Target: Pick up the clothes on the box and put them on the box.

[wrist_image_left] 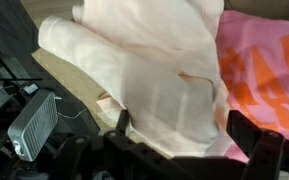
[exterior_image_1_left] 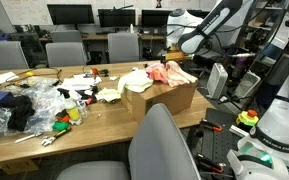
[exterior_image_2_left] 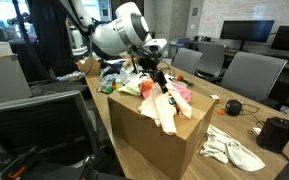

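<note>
Right now your tool (wrist_image_left: 180, 124) is released. In the wrist view its jaws stand wide apart at the bottom edge, one at 7 o'clock and one at 5 o'clock. The cream cloth (wrist_image_left: 154, 80) fills the span between them. I cannot tell whether the tips already press into the fabric.

Everything turns on that cloth lying dead ahead, at 12 o'clock from the tool. Its long axis runs slantwise, from about 10 o'clock down to 4 o'clock, so the open jaws sit roughly across a fold, not along it. My judgement is that a straight descent and a squeeze would catch it, with no sideways shift needed.

The pink cloth (wrist_image_left: 269, 70), printed with orange, lies just beside it at 2 o'clock and tucks under the cream edge. A deep bite may well lift both.

In an exterior view the tool (exterior_image_2_left: 156, 74) hangs over the top of the box (exterior_image_2_left: 134, 140), and the cream cloth (exterior_image_2_left: 167, 112) lies on top, reaching the edge of the box. Its weight could drag it out of a shallow pinch.

Farther out, the box stands on the table (exterior_image_1_left: 94, 135), near its 3 o'clock end in that exterior view.
</note>
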`<state>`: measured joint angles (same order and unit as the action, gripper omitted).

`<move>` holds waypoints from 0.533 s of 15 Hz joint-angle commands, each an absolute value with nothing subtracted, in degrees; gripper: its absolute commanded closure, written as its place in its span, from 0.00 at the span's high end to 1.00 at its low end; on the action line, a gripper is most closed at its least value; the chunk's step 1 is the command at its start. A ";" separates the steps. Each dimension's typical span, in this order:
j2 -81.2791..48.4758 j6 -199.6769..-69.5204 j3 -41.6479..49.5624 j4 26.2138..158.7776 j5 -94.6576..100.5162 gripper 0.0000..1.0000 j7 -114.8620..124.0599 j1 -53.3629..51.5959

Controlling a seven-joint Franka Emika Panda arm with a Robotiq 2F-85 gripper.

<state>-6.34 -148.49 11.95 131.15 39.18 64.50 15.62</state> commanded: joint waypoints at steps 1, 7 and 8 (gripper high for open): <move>-8.40 -151.15 13.31 130.16 38.94 1.00 64.29 13.28; -10.58 -151.54 14.05 130.60 37.34 0.42 63.28 12.11; -10.62 -151.36 14.18 130.73 37.14 0.35 63.19 11.99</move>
<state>-9.69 -150.09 12.59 131.14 38.81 64.43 13.23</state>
